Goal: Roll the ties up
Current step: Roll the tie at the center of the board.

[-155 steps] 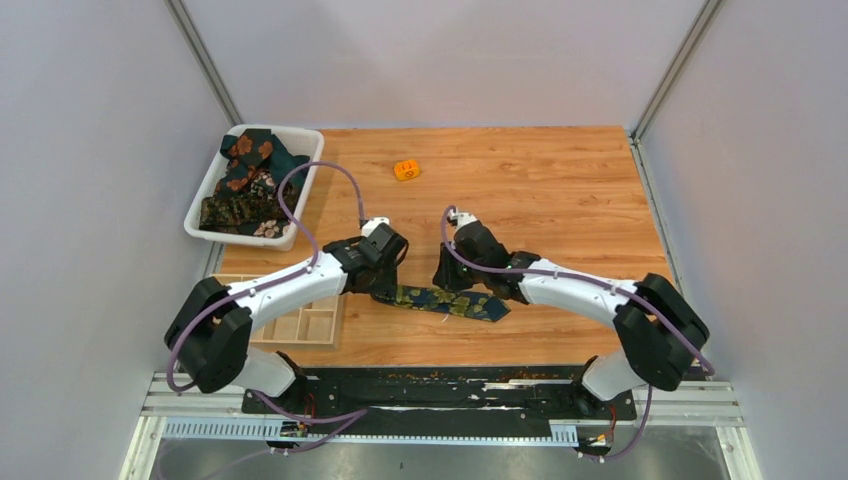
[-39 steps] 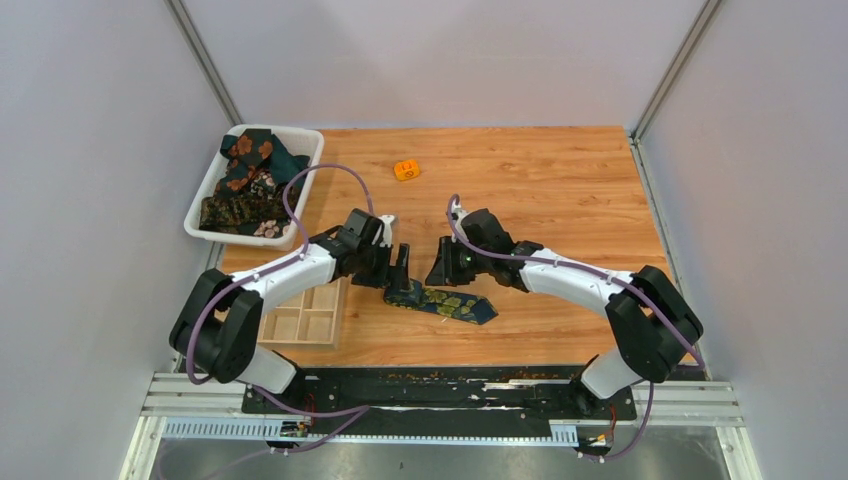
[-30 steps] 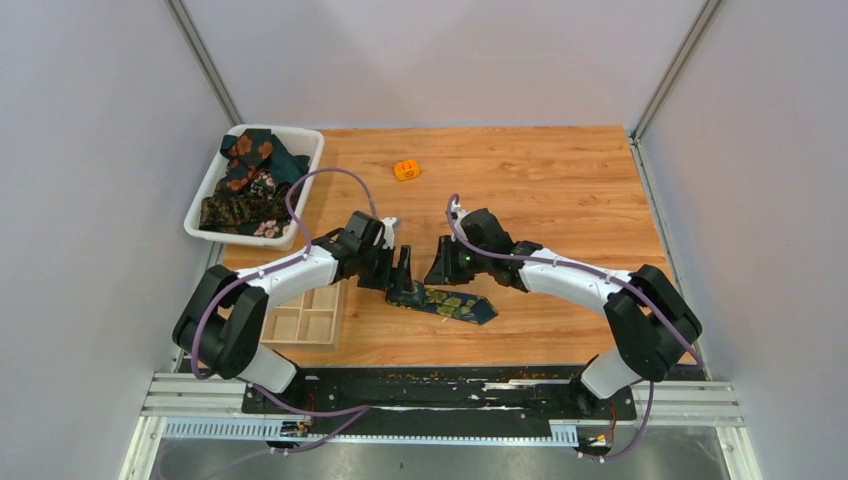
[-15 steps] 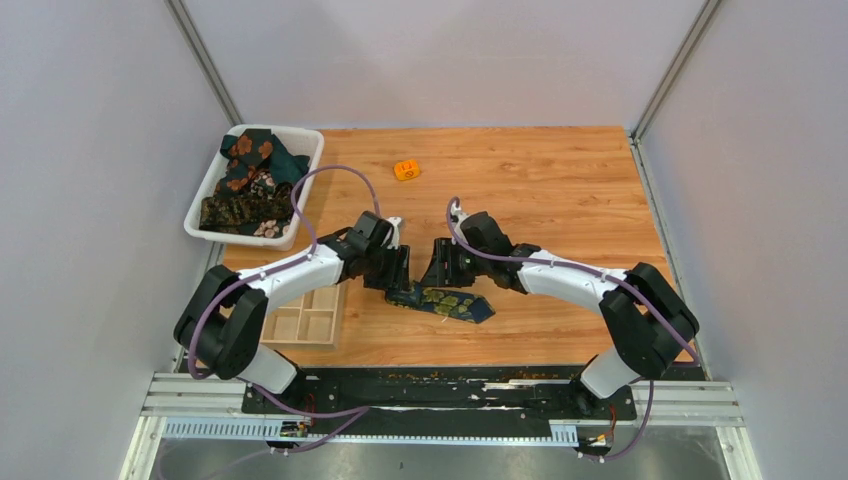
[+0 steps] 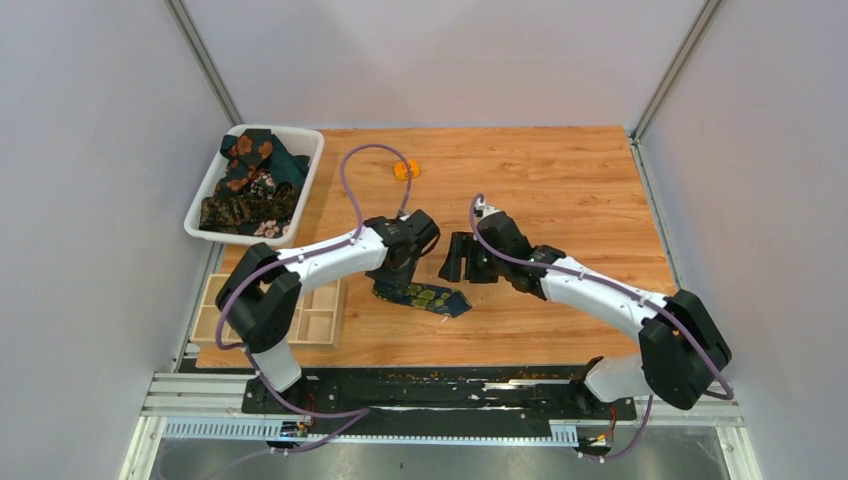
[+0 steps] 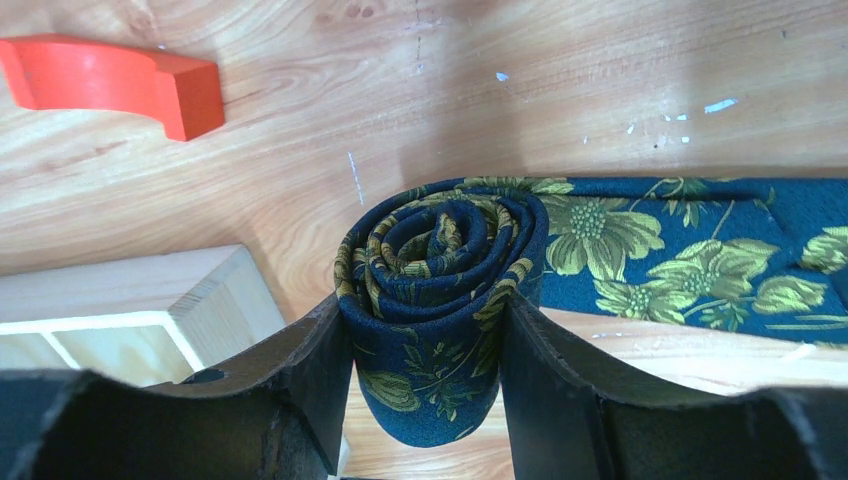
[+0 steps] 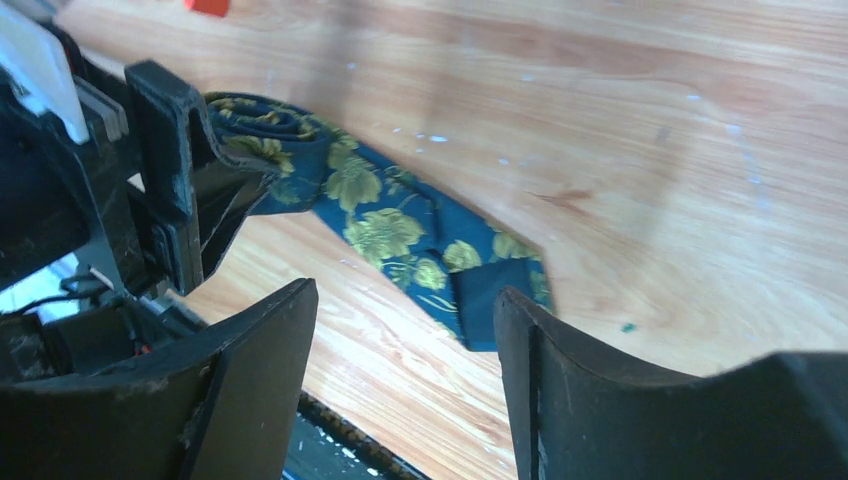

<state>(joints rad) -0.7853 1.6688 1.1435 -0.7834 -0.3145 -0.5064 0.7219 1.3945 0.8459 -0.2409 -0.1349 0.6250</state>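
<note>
A navy tie (image 5: 428, 297) with yellow-green flowers lies on the wooden table, its left end wound into a roll (image 6: 440, 250). My left gripper (image 6: 426, 312) is shut on that roll, one finger pressed against each side. The unrolled tail (image 6: 690, 250) runs flat to the right. In the top view, the left gripper (image 5: 392, 276) stands over the tie's left end. My right gripper (image 5: 456, 258) hovers just right of it, open. In the right wrist view, the tie's end reaches between the right gripper's (image 7: 405, 297) fingers, with bare table below it.
A white bin (image 5: 203, 220) at the back left holds more dark floral ties (image 5: 246, 180). A wooden compartment tray (image 5: 312, 322) sits near the front left, its corner (image 6: 130, 300) beside the roll. An orange piece (image 5: 404, 170) lies farther back, and a red piece (image 6: 110, 80) lies near the roll.
The left gripper has stayed at the roll. The right gripper has opened, let go of the tie and drawn back a little to the right.
</note>
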